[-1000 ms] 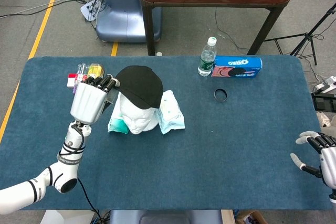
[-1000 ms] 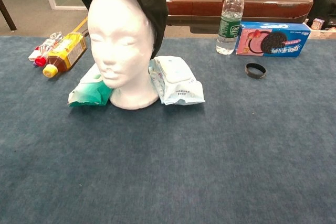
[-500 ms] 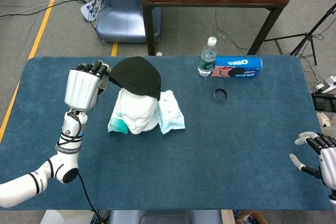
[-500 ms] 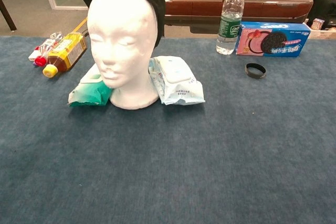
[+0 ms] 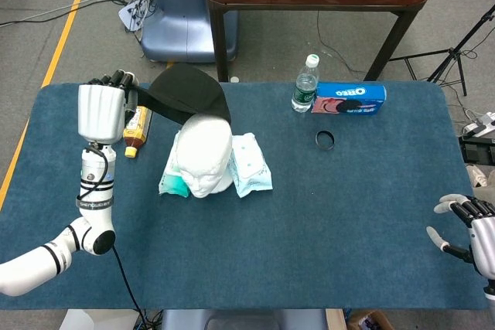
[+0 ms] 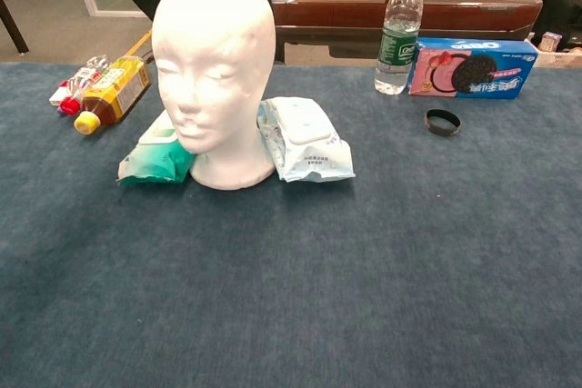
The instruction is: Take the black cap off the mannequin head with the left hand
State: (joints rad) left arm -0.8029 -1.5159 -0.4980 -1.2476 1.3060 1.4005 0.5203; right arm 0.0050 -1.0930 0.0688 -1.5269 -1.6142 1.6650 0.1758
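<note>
While the left hand (image 5: pixel 101 108) holds the black cap (image 5: pixel 186 94) raised by its near edge, fingers curled over the fabric at the hand's top, the step in hand looks like carrying the cap clear of the white foam mannequin head (image 5: pixel 203 150). Done well, this probably means lifting up and away to the robot's left, keeping the pinch firm so the soft cap does not slip, and not dragging its far edge across the foam, which could tip the head. The cap extends from the fingertips toward the head, its far edge just over the bare crown; whether they touch is unclear. It is matte black, limp and dome-shaped. The right hand (image 5: pixel 469 229) hovers far off at the table's corner, fingers spread, holding nothing.
</note>
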